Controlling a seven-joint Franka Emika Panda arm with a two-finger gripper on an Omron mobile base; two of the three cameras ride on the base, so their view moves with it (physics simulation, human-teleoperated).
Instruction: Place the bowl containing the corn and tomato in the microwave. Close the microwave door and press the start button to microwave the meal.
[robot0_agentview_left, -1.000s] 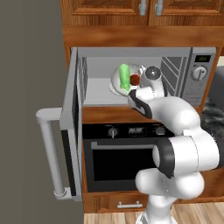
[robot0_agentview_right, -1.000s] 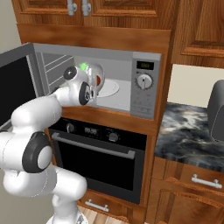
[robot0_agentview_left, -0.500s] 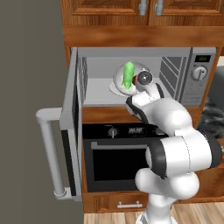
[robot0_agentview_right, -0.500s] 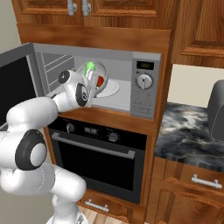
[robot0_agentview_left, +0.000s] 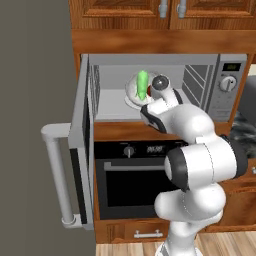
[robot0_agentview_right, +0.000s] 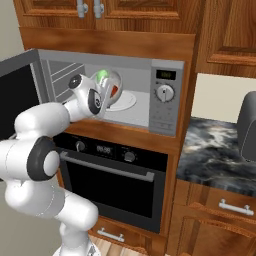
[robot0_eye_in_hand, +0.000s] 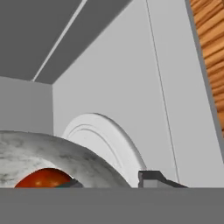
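Bowl (robot0_agentview_right: 111, 86) riding at gripper (robot0_eye_in_hand: 109, 181), rim pinched between fingertips, jaws nearly closed on thin wall. Gripper reaching into microwave (robot0_agentview_left: 200, 85) cavity, holding bowl just above and slightly short of white turntable (robot0_agentview_right: 125, 101). Turntable lying ahead and below gripper: coming move probably needing short push inward, then lowering. Corn (robot0_agentview_left: 142, 85) standing near upright in bowl, long axis vertical, tip pointing up. Tomato (robot0_eye_in_hand: 43, 179) sitting low in bowl beside corn. Microwave door (robot0_agentview_left: 82, 150) hanging wide open, behind and left of gripper.
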